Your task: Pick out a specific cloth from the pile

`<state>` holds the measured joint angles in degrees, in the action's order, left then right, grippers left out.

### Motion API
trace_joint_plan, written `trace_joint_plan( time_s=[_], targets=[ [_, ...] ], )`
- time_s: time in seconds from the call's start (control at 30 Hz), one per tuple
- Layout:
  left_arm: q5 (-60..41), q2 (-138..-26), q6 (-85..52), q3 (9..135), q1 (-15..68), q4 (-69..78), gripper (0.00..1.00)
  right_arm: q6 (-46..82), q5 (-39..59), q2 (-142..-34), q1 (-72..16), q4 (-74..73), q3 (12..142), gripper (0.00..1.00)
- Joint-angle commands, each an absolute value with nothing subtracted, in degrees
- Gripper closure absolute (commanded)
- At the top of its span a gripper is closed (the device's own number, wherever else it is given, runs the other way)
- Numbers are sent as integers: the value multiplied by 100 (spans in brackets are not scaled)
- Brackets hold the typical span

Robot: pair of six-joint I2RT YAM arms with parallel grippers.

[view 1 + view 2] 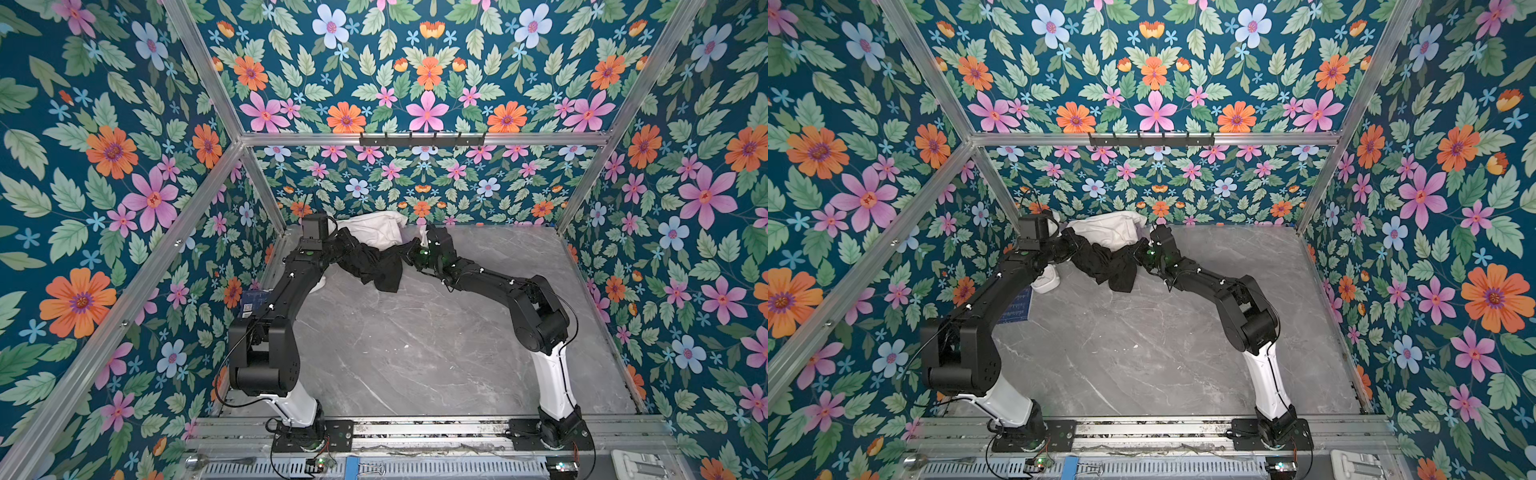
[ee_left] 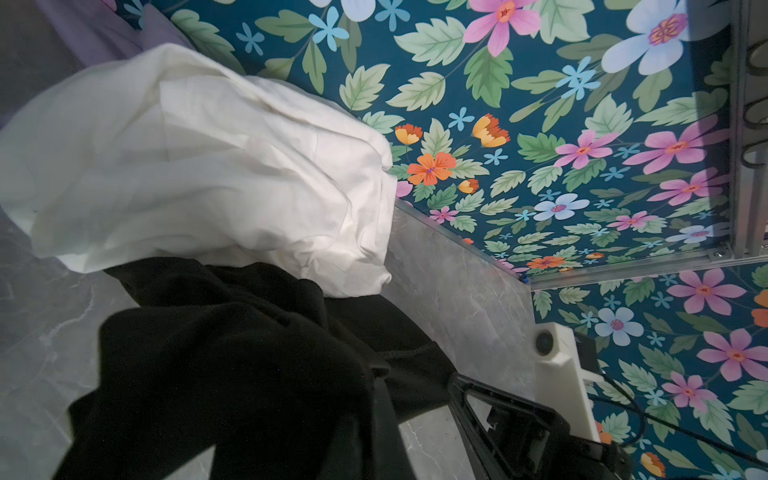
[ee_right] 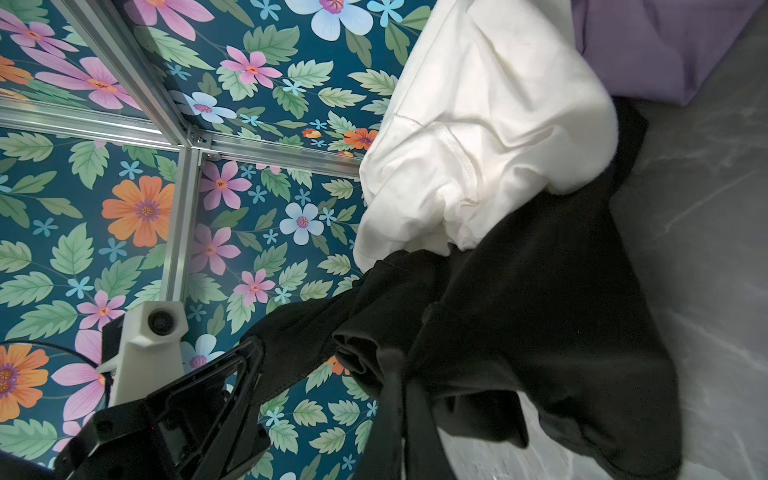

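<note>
cloth (image 1: 370, 266): we see matt black fabric
white garment (image 1: 374, 230): soft, creased fabric
table (image 1: 415, 353): smooth marbled stone look

The black cloth (image 3: 540, 311) hangs bunched, overlapping the white garment (image 3: 478, 124), lavender garment (image 3: 665, 41) beyond.

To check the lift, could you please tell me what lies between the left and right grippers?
The black cloth spans the gap in both top views, pinched by the left gripper and right gripper, sagging between them; the white garment sits behind.
</note>
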<state>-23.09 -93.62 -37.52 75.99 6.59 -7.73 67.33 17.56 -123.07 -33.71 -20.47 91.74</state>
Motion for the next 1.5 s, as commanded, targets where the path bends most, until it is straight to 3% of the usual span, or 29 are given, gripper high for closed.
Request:
trace_joint_plan(
  time_s=[0.0,1.47],
  targets=[
    [-2259,-9288,-3648,7570,650,-771,95,6697,1811,-12192,-3384,-2206,9207,100],
    [-1978,-8861,-3358,8339,545,-1107,95,6688,1881,-12066,-3449,-1973,9675,100]
  ],
)
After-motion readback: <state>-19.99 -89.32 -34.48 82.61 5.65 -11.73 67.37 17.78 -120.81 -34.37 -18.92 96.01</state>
